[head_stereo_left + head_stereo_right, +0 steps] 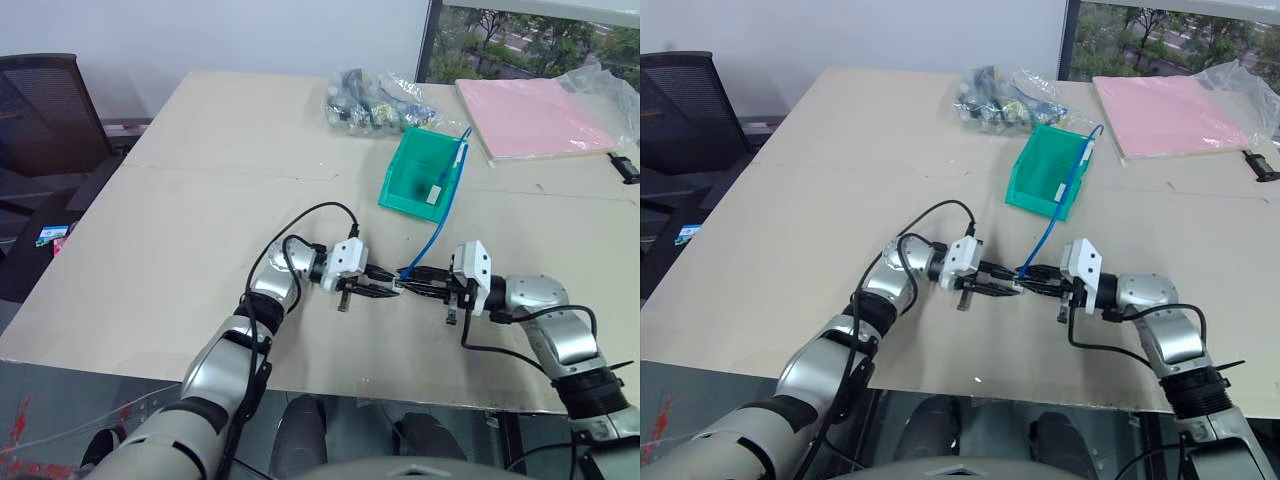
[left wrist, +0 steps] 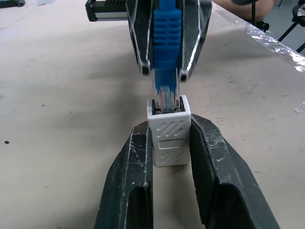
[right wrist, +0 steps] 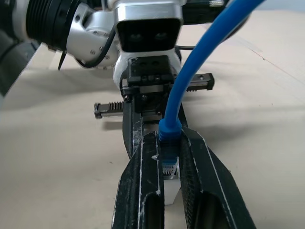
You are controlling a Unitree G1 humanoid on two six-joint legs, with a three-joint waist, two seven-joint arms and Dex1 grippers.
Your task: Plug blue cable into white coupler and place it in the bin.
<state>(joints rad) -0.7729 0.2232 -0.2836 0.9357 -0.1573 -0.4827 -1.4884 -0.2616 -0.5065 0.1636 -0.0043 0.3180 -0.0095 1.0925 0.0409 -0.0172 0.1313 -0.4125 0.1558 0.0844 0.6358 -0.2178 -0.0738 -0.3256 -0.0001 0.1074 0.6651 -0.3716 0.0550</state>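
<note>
Over the middle of the table my two grippers meet tip to tip. My left gripper (image 1: pixel 383 287) is shut on the white coupler (image 2: pixel 169 133), a small ribbed cube with its socket facing the other hand. My right gripper (image 1: pixel 414 278) is shut on the blue cable (image 1: pixel 432 232) just behind its plug. The clear plug tip (image 2: pixel 165 95) sits in the mouth of the coupler's socket. From there the cable rises in an arc, and its far end hangs over the rim of the teal bin (image 1: pixel 400 182) behind the grippers.
A clear bag of mixed cables (image 1: pixel 375 100) lies behind the bin. A pink folder (image 1: pixel 540 115) lies at the back right, with a small black object (image 1: pixel 625 165) near the right edge. A black office chair (image 1: pixel 45 110) stands off the table's left side.
</note>
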